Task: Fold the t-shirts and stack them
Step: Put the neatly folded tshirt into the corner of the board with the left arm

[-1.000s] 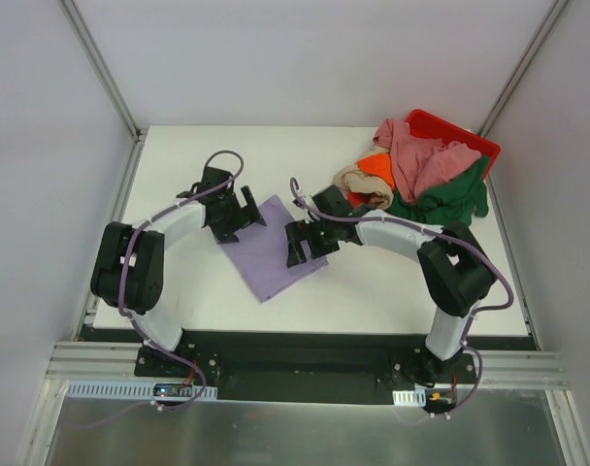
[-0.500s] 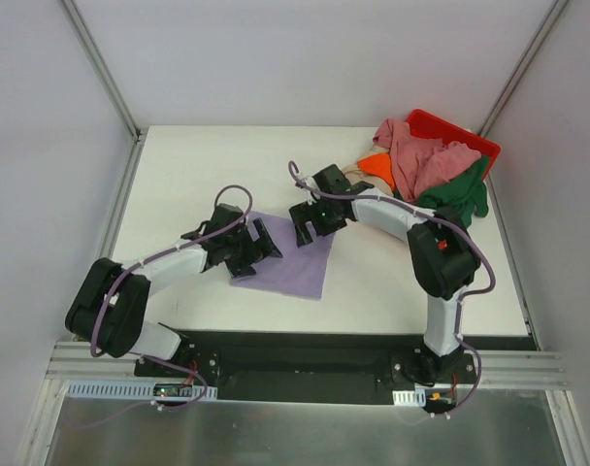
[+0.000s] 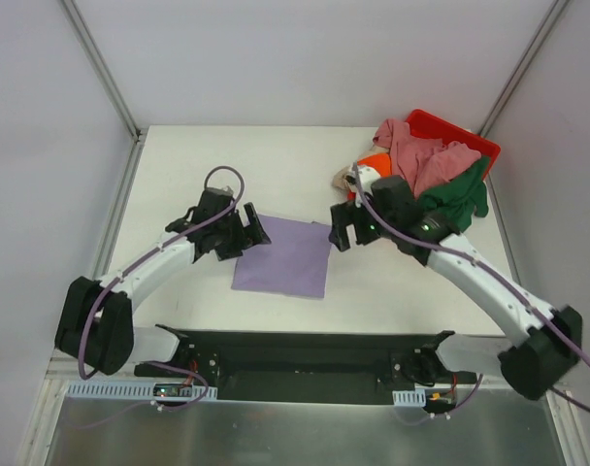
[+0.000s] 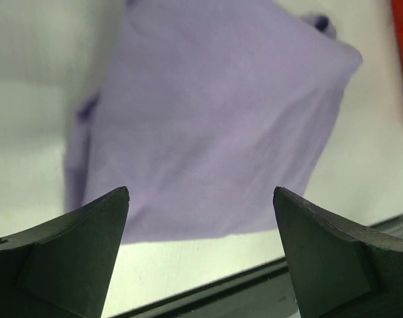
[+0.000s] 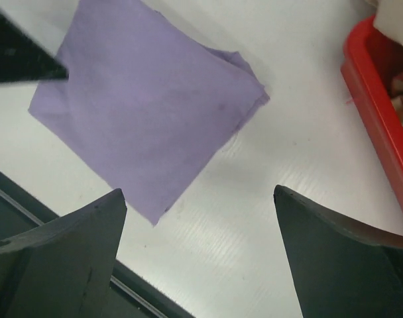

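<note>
Left gripper (image 3: pixel 250 233) and right gripper (image 3: pixel 341 231) both gape wide and empty, flanking the folded lavender t-shirt (image 3: pixel 285 258) on the desk (image 3: pixel 198 160).

Bright even light, faint soft shadows on white table (image 3: pixel 179 165), lavender t-shirt (image 4: pixel 215 119) blurred in left wrist view, right wrist view sharper

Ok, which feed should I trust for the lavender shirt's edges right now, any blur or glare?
Left wrist: the lavender shirt looks smeared and its edges are soft, so not that one. Right wrist: crisp, with the folded edges reading clearly and no glare. Top external: evenly lit and sharp, with only faint shadows.
</note>
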